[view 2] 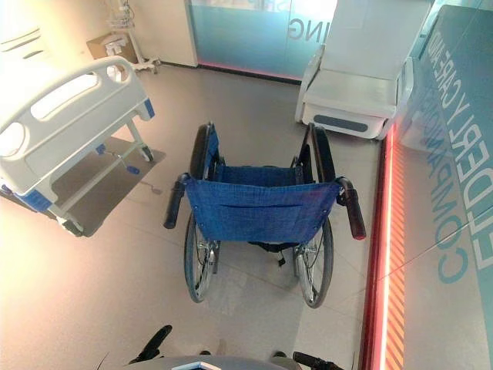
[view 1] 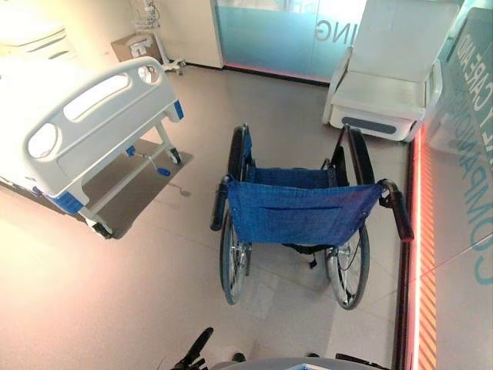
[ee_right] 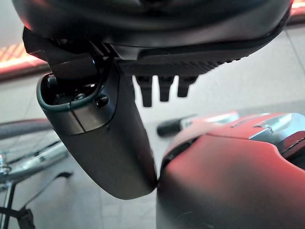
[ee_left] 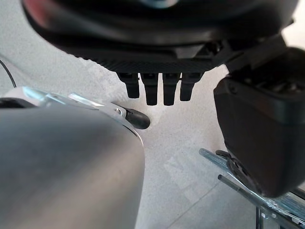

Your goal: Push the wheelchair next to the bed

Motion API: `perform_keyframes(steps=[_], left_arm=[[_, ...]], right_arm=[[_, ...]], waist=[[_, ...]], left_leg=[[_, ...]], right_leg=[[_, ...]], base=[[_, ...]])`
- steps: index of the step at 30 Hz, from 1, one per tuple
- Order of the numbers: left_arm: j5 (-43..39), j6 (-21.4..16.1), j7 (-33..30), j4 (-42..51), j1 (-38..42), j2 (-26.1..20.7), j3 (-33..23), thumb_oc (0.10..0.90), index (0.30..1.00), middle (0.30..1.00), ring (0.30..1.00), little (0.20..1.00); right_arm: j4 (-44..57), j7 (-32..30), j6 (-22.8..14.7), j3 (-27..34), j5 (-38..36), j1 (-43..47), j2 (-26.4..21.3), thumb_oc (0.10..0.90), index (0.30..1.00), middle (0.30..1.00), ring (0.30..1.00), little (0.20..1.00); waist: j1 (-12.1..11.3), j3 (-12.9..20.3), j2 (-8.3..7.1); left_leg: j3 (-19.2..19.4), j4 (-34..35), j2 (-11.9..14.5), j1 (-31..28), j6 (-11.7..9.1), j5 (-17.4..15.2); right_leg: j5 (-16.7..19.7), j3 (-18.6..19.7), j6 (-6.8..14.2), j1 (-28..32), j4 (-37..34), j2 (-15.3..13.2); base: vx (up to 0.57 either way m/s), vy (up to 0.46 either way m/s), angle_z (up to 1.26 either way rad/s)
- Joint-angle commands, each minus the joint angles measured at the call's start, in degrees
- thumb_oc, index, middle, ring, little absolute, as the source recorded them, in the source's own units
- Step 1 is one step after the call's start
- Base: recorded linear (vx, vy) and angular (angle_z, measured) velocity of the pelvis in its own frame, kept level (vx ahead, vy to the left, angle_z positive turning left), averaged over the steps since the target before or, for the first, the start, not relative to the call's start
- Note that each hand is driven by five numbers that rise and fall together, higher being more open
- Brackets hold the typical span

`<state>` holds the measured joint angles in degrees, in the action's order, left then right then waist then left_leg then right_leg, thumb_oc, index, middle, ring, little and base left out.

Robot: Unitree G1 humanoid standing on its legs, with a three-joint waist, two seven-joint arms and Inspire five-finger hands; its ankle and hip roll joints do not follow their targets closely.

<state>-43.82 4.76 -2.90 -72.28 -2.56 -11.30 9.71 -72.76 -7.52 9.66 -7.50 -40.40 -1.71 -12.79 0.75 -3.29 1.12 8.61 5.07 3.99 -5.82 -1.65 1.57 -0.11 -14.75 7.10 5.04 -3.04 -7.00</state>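
Two dark hands, left hand (ee_left: pixel 157 86) and right hand (ee_right: pixel 162 88), hang released, fingers straight, holding nothing. Blue-fabric, black-handled wheelchair (view 1: pixel 296 212) stands on beige floor (view 1: pixel 115 293), well apart from white hospital bed (view 1: pixel 85 127).

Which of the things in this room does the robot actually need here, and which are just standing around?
Needed:
wheelchair
bed
left robot hand
right robot hand

Standing around:
white recliner chair
cardboard box
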Motion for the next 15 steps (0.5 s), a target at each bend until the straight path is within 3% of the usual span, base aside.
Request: perform_keyframes(steps=[1,15], left_arm=[[-0.6,0.09,-0.24,-2.91,2.7,0.8,0.14,0.8,0.9,0.9,0.9,0.9],[1.18,1.16,-3.24,-4.5,3.31,0.63,-0.22,0.8,0.9,0.9,0.9,0.9]], right_arm=[[-3.54,-0.04,1.15,-1.62,2.9,1.48,1.07,0.8,0.9,0.9,0.9,0.9],[-5.01,-0.34,0.98,-1.31,2.88,1.4,1.47,0.8,0.9,0.9,0.9,0.9]], waist=[[0.12,-1.4,-0.4],[0.86,-1.28,-0.43]], left_leg=[[2.1,-0.07,-1.1,1.36,-0.69,-1.46],[2.91,-0.07,-0.87,0.73,-0.53,-1.43]], right_leg=[[1.72,-0.89,0.45,-1.52,0.86,-1.65],[2.11,-0.19,0.57,-0.92,0.29,-1.64]], base=[[0.0,0.0,0.0],[0.0,0.003,-0.01]])
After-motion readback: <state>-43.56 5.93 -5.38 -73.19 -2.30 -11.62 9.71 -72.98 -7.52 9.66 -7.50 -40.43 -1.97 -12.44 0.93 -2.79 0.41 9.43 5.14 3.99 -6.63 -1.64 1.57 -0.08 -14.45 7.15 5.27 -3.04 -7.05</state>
